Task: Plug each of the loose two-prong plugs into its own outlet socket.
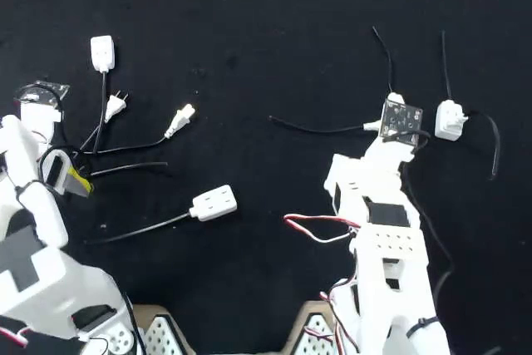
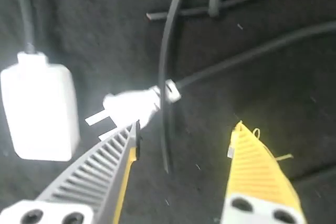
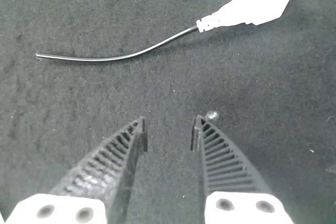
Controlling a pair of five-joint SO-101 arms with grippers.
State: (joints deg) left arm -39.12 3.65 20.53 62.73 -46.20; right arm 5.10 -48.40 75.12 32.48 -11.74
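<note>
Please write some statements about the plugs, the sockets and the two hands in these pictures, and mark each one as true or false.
1. The left hand is open and holds nothing. True.
2. The right hand grips a cable. False: it is open and empty, and the cable lies on the table ahead of it.
3. A two-prong plug lies close to the left hand. True.
4. The socket between the arms has a plug in it. False: nothing is plugged into it.
5. The table is black. True.
</note>
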